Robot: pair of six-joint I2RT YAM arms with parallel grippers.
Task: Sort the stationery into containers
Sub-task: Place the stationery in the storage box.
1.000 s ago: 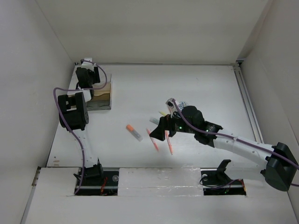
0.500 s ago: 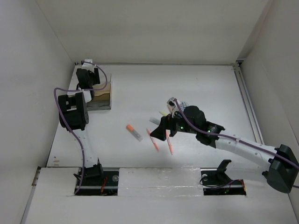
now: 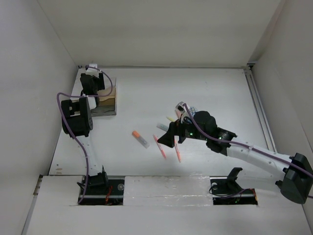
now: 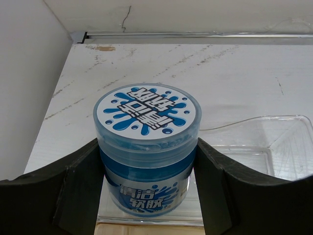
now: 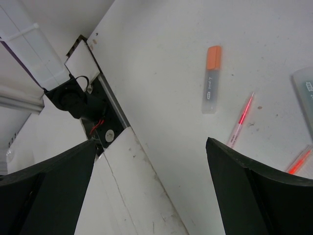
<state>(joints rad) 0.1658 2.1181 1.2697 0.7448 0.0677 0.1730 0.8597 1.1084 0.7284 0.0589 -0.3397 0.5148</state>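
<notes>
**Sorting in its early stage:** the left gripper (image 4: 146, 145) clamps a round blue plastic tub with a blue-and-white splash label (image 4: 146, 108), both black jaws pressed flat against its sides. Just below and beyond the jaws lies a clear plastic tray (image 4: 286, 142). A strip of pale wood under the jaws, at the bottom edge of the left wrist view, appears to belong to the small layered wooden organiser (image 3: 108, 100) that shows beside that arm from above. Whether the tub rests on the tray floor or hangs just over it cannot be told.

Across the white table (image 3: 205, 83), the right gripper (image 5: 150, 147) hovers with its jaws spread wide and nothing between them. Ahead of the open jaws lie a grey highlighter with an orange cap (image 5: 211, 78) and a thin pink-red pen (image 5: 240, 120). A second pink-red pen (image 5: 299, 161) shows just past the jaw on the right of the wrist view, and a pale grey-green marker (image 5: 305, 93) is cut off further out on that side. A pale yellow pen (image 3: 169, 118) lies on the far side of the jaws, close to the wrist.

By this evidence one item is at the point of delivery and not yet let go. No pen or highlighter is seen in any container, so nearly all the sorting is left, and the right arm looks poised over its first pick.
</notes>
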